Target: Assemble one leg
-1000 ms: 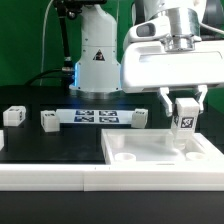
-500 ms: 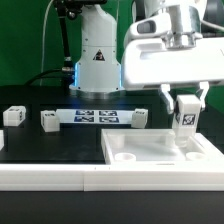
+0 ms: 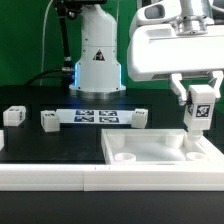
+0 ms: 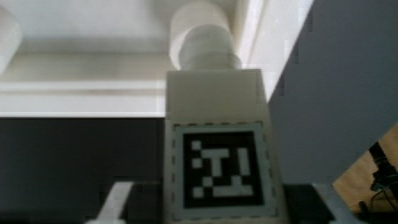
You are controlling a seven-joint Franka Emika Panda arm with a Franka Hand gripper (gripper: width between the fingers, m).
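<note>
My gripper (image 3: 199, 94) pinching the leg (image 3: 199, 112) by its upper part, leg upright, tag facing the exterior view, held over the white panel (image 3: 140, 150) toward the exterior view's right, marker board (image 3: 98, 117) on the desk (image 3: 40, 145) behind.

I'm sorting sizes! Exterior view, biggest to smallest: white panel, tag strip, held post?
Large flat white panel with round recesses: largest.
Thin white marker board and short white square plastic leg in the tool: look alike, unranked.
</note>
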